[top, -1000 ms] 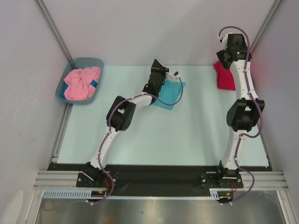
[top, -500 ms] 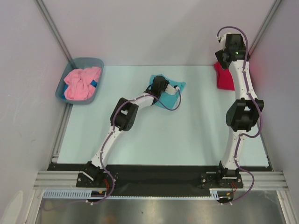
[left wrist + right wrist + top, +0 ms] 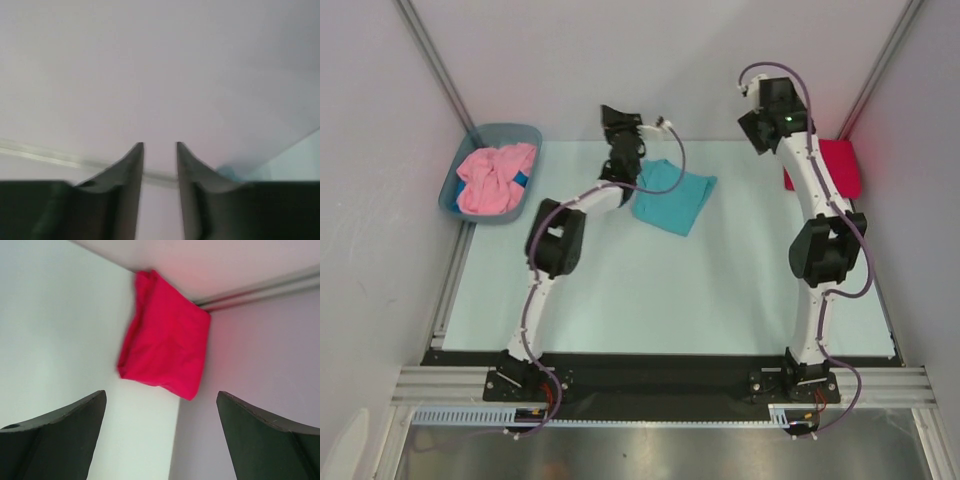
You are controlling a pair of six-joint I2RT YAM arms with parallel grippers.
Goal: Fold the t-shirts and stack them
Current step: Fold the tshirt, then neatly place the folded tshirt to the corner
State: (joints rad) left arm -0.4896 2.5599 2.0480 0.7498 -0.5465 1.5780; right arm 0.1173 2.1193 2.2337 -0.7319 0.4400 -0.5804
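Left claw [image 3: 160, 146] lifted off turquoise t-shirt [image 3: 672, 196], jaws slightly parted, right claw [image 3: 160, 394] swung left, uncovering crimson t-shirt [image 3: 840, 165].

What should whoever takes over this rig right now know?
Left tool: slightly open, empty, raised, facing the back wall.
Right tool: wide open, empty, pointed toward the red t-shirt.
Turquoise t-shirt: folded, mid-back of the table.
Red t-shirt: folded, far right corner.
Pink t-shirt: crumpled in the tub, far left.
Done: two shirts folded, lying apart.
Left: fold the pink one and the blue one in the tub, stack all four.
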